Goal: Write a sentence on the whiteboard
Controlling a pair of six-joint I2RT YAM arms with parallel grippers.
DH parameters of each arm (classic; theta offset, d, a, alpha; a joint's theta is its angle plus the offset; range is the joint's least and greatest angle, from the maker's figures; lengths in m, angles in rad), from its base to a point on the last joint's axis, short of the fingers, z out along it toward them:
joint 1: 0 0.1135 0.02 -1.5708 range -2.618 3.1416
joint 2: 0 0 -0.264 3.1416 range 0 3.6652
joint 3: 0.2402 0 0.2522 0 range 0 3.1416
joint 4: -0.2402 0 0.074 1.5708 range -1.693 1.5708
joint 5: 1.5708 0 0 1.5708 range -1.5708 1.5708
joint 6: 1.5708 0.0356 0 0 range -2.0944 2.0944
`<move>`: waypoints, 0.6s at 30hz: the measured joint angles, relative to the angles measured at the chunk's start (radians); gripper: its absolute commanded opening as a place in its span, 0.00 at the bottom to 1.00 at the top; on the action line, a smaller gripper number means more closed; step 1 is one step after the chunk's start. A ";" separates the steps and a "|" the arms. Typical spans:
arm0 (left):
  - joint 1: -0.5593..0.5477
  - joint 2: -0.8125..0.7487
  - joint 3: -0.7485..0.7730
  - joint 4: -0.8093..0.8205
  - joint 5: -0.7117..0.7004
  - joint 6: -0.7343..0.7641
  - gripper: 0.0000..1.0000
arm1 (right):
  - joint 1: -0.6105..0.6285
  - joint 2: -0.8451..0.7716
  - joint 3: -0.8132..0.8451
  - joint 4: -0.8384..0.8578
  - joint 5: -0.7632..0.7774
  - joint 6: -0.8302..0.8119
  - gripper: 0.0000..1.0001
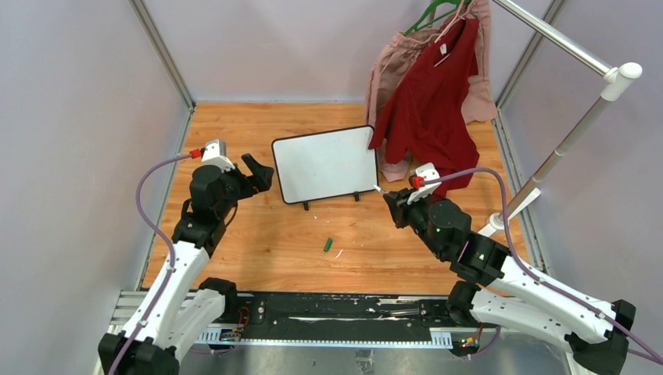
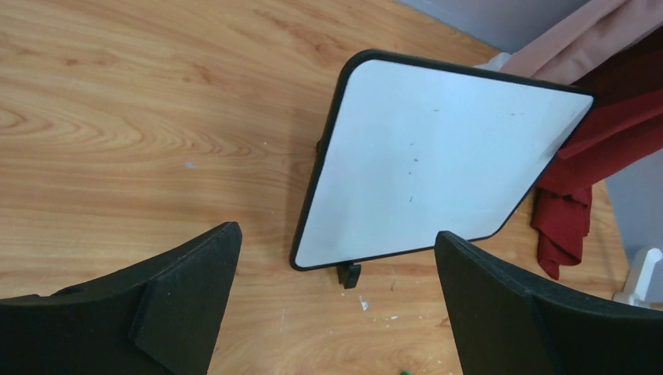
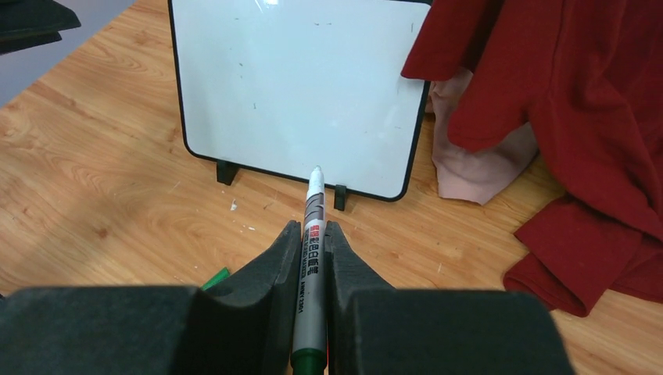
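Observation:
The whiteboard point(image 1: 324, 164) stands tilted on its little black feet at the middle back of the wooden table. Its white face is blank but for a few tiny specks; no green sentence shows on it. It also shows in the left wrist view point(image 2: 438, 164) and the right wrist view point(image 3: 297, 86). My right gripper point(image 1: 393, 205) point(image 3: 311, 226) is shut on a grey marker point(image 3: 314, 203) with its white tip uncapped, pointing at the board's lower right edge, just short of it. My left gripper point(image 1: 258, 173) point(image 2: 336, 231) is open and empty, just left of the board.
A green marker cap point(image 1: 328, 244) point(image 3: 216, 277) lies on the table in front of the board. A red garment point(image 1: 434, 101) and a pink one point(image 1: 391, 70) hang from a rack point(image 1: 563, 148) and drape over the board's right corner. Grey walls enclose the table.

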 measured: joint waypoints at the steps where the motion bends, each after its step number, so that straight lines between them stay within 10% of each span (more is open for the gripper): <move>1: 0.027 0.014 -0.017 0.031 0.029 -0.012 1.00 | 0.000 -0.012 -0.010 0.002 0.003 -0.003 0.00; 18: 0.167 0.139 -0.128 0.204 0.285 -0.064 0.95 | 0.000 -0.032 -0.082 0.054 -0.057 -0.003 0.00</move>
